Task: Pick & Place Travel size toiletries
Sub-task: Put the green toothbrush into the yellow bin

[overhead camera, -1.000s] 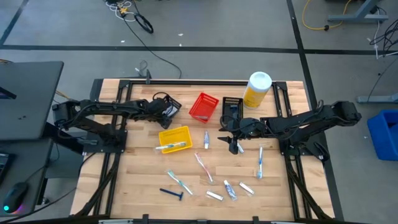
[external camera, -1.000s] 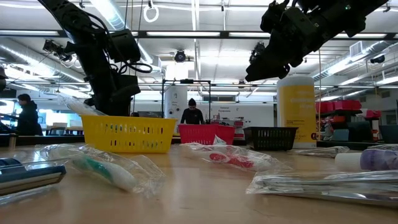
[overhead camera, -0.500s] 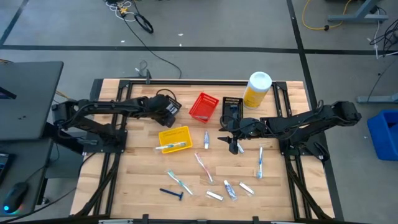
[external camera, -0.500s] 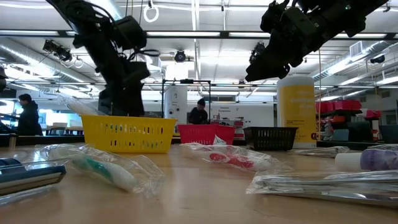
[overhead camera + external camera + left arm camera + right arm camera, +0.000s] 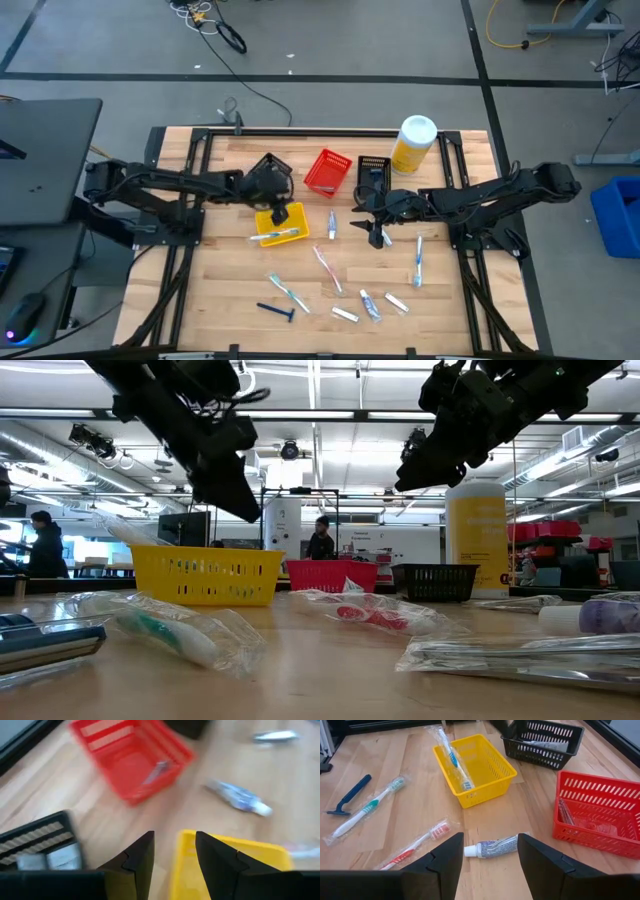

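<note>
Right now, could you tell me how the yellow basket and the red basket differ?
The yellow basket holds a wrapped toothbrush sticking out over its rim; the red basket holds a clear packet that stays inside. The left end effector hovers over the yellow one; nothing hovers over the red one. Both are small, open-topped mesh baskets.

Wooden table [image 5: 220,290] is pretty cluttered: yellow basket [image 5: 282,224], red basket [image 5: 328,171] and black basket [image 5: 373,168] sit toward the far side, with a big yellow bottle [image 5: 413,143] far right. Wrapped toothbrushes [image 5: 288,293], small tubes [image 5: 345,314] and a blue razor [image 5: 275,311] lie scattered along the near half.
</note>
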`<act>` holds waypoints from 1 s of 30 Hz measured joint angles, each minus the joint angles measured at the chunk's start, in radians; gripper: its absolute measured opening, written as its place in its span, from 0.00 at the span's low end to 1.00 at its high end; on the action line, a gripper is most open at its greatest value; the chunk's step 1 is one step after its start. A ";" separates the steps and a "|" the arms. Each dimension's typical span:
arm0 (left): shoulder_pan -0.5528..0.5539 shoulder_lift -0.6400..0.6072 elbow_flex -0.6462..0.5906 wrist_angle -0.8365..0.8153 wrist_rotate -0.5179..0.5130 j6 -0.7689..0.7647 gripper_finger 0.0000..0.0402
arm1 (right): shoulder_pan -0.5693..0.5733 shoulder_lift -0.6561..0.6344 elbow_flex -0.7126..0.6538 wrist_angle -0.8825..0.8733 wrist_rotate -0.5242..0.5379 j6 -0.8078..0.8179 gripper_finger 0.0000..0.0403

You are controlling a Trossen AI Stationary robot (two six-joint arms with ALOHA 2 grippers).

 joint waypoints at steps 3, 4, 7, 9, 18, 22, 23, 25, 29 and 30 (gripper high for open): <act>-0.064 0.000 0.000 0.027 0.001 0.006 0.38 | 0.000 0.000 0.000 0.000 0.000 0.000 0.49; -0.086 0.000 0.000 0.038 0.001 0.003 0.38 | 0.000 0.000 0.000 0.000 0.000 0.000 0.49; -0.143 0.000 0.000 0.049 0.000 0.001 0.38 | 0.000 0.000 0.000 0.000 0.000 0.001 0.49; -0.177 0.000 0.000 0.053 0.001 -0.016 0.38 | 0.000 0.000 0.000 0.000 0.000 0.017 0.49; -0.318 0.001 0.000 0.086 -0.017 -0.065 0.38 | 0.000 0.000 0.000 0.000 0.000 0.058 0.49; -0.387 0.001 0.000 0.144 -0.019 -0.068 0.38 | 0.000 0.000 0.000 0.000 -0.013 0.102 0.48; -0.406 0.005 0.000 0.163 -0.020 -0.069 0.38 | 0.000 0.000 0.000 0.000 -0.026 0.114 0.48; -0.447 0.012 0.000 0.181 -0.019 -0.070 0.38 | 0.003 0.000 0.000 0.000 -0.063 0.136 0.48; -0.527 0.049 0.001 0.196 -0.019 -0.106 0.38 | 0.030 0.005 0.000 -0.001 -0.078 0.157 0.47; -0.547 0.060 -0.002 0.190 -0.021 -0.110 0.38 | 0.038 0.008 0.000 0.000 -0.078 0.157 0.47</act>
